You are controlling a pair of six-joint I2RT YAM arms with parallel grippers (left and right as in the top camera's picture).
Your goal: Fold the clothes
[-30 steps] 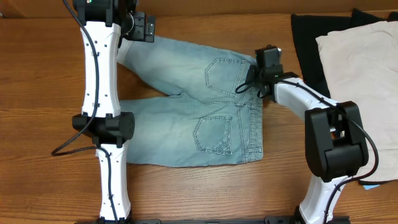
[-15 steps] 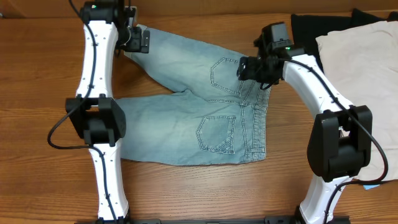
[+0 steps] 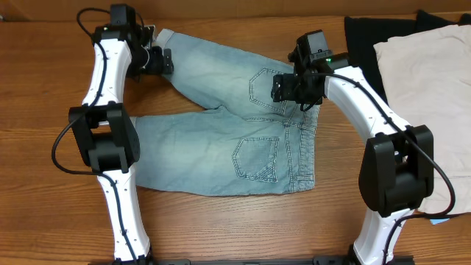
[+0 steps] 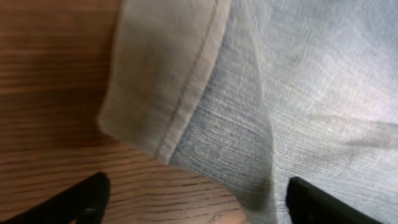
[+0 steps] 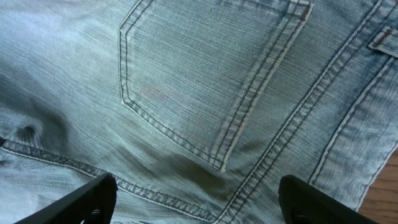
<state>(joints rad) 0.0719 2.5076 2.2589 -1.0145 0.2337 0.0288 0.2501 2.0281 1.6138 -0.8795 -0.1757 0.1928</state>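
Note:
The clothes, a pair of light-blue denim shorts (image 3: pixel 213 147), lie spread flat on the wooden table, back pockets up and waistband to the right. My left gripper (image 3: pixel 163 60) hovers open over the upper leg's cuffed hem (image 4: pixel 168 81), with one finger (image 4: pixel 87 199) over bare wood and the other over denim. My right gripper (image 3: pixel 283 87) hangs open just above the upper back pocket (image 5: pixel 205 81), and nothing is between its fingertips (image 5: pixel 323 202).
A cream-white garment (image 3: pixel 427 96) lies on a black garment (image 3: pixel 362 51) at the table's right side, close to my right arm. Bare wood (image 3: pixel 44 110) surrounds the shorts on the left and front.
My right gripper has opened, let go of the waistband and moved left over the upper pocket. The left gripper has come down a long way to the upper cuff.

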